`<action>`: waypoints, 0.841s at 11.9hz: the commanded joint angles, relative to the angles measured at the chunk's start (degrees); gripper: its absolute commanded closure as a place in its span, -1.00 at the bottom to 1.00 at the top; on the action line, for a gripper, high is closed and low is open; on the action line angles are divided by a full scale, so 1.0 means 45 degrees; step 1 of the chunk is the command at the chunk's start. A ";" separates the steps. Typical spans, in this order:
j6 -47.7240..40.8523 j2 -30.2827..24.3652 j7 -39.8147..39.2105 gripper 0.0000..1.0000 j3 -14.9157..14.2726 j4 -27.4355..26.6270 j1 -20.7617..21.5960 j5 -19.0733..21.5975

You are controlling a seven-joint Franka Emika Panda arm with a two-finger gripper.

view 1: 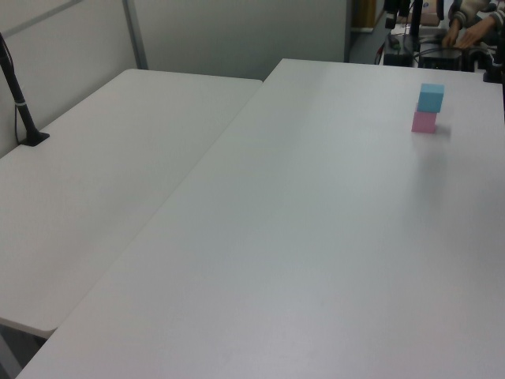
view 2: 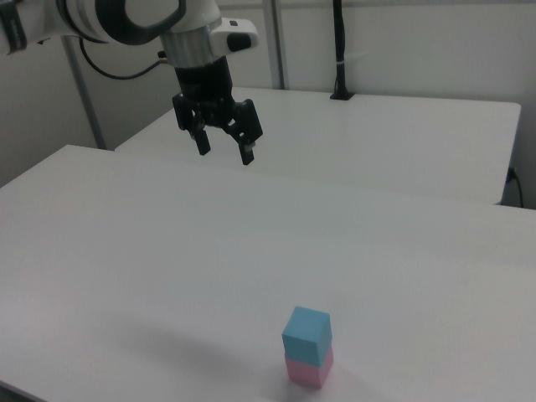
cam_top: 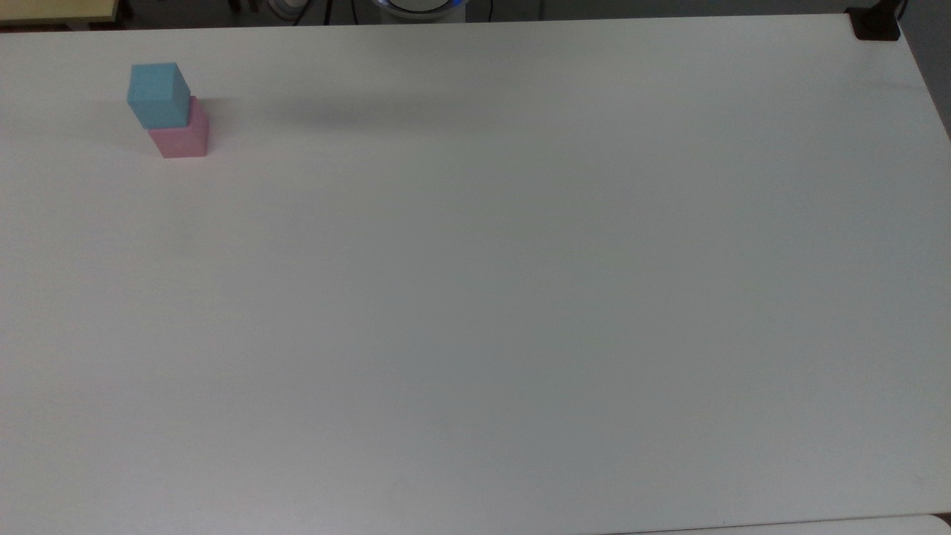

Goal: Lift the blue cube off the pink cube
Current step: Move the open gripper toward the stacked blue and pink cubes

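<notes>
Squarely upright, blue cube (view 2: 306, 336) stacked on pink cube (view 2: 309, 369), slightly turned, gripper (view 2: 224, 152) well apart, jaws spread, empty.

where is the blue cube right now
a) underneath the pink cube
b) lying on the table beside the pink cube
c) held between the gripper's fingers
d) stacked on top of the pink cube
d: the blue cube sits directly on the pink cube, while the open gripper hangs high above the table, well apart from the stack.

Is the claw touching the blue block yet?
No, in the right view the claw hangs open high above the table, well apart from the blue cube.
</notes>
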 commanded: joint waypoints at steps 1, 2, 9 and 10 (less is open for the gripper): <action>-0.0671 -0.0193 -0.2558 -1.00 -0.0153 -0.0397 -0.0518 -0.0812; -0.0964 -0.0193 -0.3204 -1.00 -0.0172 -0.0416 -0.0675 -0.1028; 0.1036 -0.0311 -0.6933 -1.00 -0.1790 -0.2831 -0.2219 -0.0410; 0.2108 -0.0291 -0.7057 -1.00 -0.1890 -0.3438 -0.2258 0.0000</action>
